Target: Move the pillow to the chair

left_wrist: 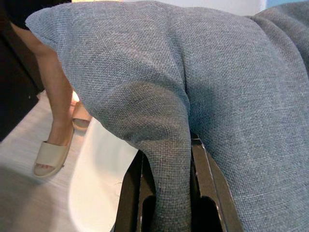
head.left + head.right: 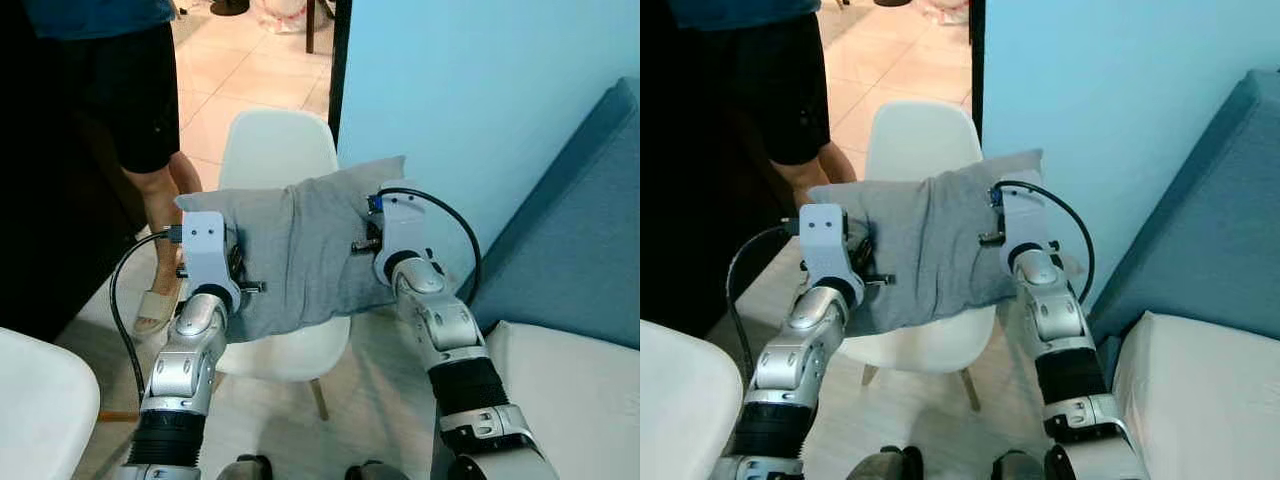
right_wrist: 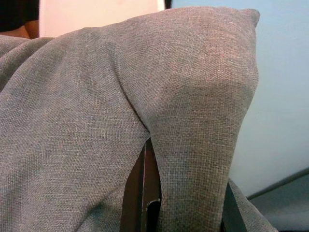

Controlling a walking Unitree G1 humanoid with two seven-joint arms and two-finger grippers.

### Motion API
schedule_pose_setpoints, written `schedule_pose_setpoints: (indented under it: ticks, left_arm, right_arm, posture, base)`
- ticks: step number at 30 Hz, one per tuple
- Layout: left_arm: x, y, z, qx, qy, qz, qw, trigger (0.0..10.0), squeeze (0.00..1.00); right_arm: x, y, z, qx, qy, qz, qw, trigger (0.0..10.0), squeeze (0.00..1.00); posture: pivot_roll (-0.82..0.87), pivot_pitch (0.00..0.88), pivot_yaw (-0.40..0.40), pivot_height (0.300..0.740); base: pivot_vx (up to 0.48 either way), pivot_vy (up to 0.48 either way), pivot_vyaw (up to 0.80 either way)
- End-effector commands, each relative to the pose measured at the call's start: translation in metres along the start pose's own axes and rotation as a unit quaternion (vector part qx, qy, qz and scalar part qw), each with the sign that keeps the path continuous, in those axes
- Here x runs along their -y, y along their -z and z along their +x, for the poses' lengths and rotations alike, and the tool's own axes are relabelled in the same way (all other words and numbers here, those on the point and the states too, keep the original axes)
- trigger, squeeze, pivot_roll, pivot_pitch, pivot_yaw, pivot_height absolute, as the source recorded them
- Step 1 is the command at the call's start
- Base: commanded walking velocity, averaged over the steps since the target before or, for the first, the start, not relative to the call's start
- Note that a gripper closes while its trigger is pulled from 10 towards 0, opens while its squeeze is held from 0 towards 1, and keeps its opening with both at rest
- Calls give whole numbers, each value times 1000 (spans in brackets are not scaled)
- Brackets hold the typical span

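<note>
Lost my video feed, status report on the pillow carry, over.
Left gripper and right gripper both shut on grey pillow. Pillow held above white chair. Person standing just beyond the chair.

left gripper (image 1: 169, 193) jaws pinch pillow (image 1: 193, 82) fold | chair (image 1: 104, 174) below

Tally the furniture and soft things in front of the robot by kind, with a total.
Pillows: 1, the grey pillow
Chairs: 2, the white chair under the pillow and another white chair at the robot's left
Sofas: 1, the blue sofa
Total: 4
</note>
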State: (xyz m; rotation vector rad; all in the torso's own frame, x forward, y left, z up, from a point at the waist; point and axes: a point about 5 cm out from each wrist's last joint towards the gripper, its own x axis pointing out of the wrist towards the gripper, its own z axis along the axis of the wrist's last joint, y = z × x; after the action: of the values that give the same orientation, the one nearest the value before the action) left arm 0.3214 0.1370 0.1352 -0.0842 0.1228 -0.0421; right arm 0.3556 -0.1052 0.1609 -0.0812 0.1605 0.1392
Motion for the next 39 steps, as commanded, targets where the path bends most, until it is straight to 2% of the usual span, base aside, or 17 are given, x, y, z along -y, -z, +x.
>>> schedule_pose_setpoints:
  ticks: [1, 9, 18, 22, 33, 39]
  left_arm:
    - [10, -11, 3, 24, 27, 7, 999, 10000, 0]
    - [7, -20, 9, 40, 29, 26, 998, 10000, 0]
    - [13, -19, 6, 42, 33, 11, 999, 10000, 0]
    - [13, -17, 5, 40, 30, 10, 999, 10000, 0]
    - [12, -17, 6, 39, 26, 6, 999, 10000, 0]
    - [12, -17, 6, 39, 24, 1, 999, 10000, 0]
  right_arm:
    - [-13, -10, 0, 18, -33, 5, 999, 10000, 0]
    - [-9, -10, -2, 23, -25, 13, 999, 10000, 0]
    - [-14, -13, -3, 31, -42, 24, 998, 10000, 0]
    - [-14, -13, -4, 31, -45, 25, 998, 10000, 0]
    - [-15, -15, -4, 34, -46, 17, 998, 10000, 0]
    - [-15, -14, -4, 31, -46, 9, 998, 10000, 0]
  posture:
    - [-15, 201, 11, 740]
    - [-22, 194, 19, 720]
    - [-26, 182, 10, 715]
    - [-27, 180, 7, 700]
    - [-28, 175, 5, 700]
    - [-30, 178, 4, 685]
  base:
    - [0, 0, 0]
    - [0, 0, 0]
    - [0, 0, 0]
    - [0, 0, 0]
    - [0, 0, 0]
    - [0, 0, 0]
